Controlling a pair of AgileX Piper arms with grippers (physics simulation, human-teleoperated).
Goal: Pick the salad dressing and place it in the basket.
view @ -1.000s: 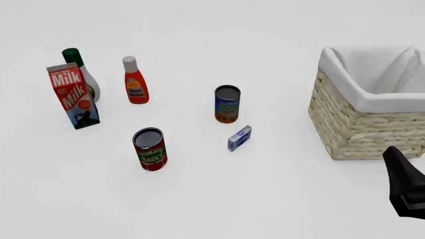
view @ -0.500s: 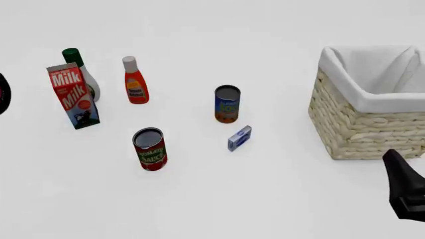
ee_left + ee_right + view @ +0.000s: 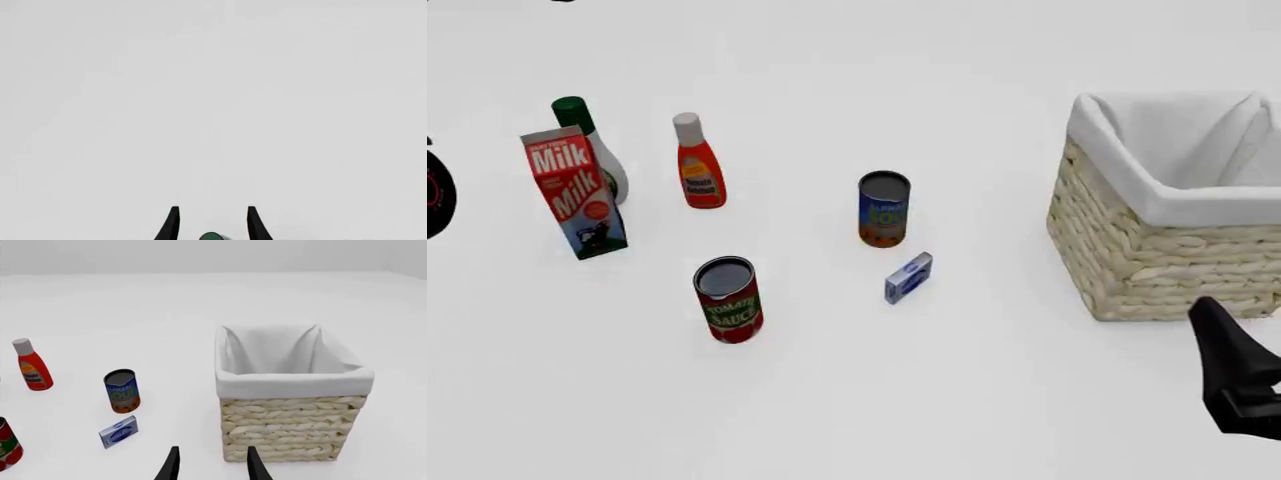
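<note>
Crept in a bit further from the left table edge: left gripper (image 3: 210,225), fingers apart, lined up on the salad dressing (image 3: 593,150) near the far-left corner. Tucked right behind the milk carton (image 3: 574,192), so awkward reach. Right gripper (image 3: 210,465) spread too, parked facing the basket (image 3: 1174,255).

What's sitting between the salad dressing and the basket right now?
In the front view, the red-orange bottle and the blue soup can lie between the salad dressing and the basket; the milk carton stands just in front of the dressing.
</note>
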